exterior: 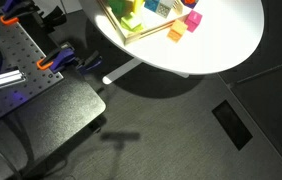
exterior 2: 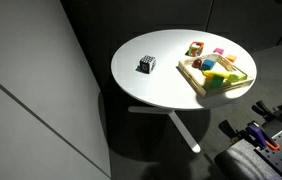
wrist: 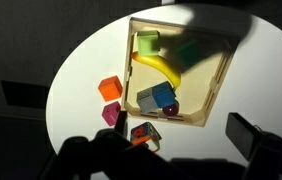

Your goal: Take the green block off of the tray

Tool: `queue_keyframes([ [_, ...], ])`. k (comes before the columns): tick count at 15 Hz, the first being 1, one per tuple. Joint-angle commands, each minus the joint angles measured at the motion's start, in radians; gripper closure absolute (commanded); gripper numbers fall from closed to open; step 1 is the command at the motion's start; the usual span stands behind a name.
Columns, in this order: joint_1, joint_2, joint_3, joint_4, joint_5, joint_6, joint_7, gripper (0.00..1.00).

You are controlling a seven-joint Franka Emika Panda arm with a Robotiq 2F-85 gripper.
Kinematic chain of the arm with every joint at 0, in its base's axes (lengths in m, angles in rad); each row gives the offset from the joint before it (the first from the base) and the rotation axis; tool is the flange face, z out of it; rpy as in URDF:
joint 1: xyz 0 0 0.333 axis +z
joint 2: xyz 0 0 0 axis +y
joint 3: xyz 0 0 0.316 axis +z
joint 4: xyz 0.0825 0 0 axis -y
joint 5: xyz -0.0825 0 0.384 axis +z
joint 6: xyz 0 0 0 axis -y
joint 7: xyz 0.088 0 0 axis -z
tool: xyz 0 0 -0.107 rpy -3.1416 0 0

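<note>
The tray [wrist: 209,92] has a light-wood rim and lies on the round white table; it shows in both exterior views [exterior: 146,33] [exterior 2: 194,80]. The lime-green block [wrist: 147,43] sits in a near corner of the tray and shows in both exterior views [exterior: 131,18] [exterior 2: 214,83]. A darker green piece [wrist: 189,52] lies beside it in shadow. My gripper [wrist: 181,138] hangs high above the table's near side, clear of the tray. It is open and empty. It is out of frame in both exterior views.
The tray also holds a yellow banana [wrist: 159,68], a grey block [wrist: 146,99], a blue block [wrist: 165,93] and a purple ball [wrist: 171,108]. Orange [wrist: 110,88], magenta [wrist: 112,114] and multicoloured [wrist: 146,134] blocks lie on the table [wrist: 91,60]. A black-and-white cube [exterior 2: 147,65] stands apart.
</note>
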Motion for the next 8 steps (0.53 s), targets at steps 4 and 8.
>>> queue_keyframes([
  [4,-0.001,0.019,0.005,0.013,0.005,-0.006,0.004,0.0],
  [8,0.015,0.077,0.02,0.036,0.014,-0.006,0.01,0.0],
])
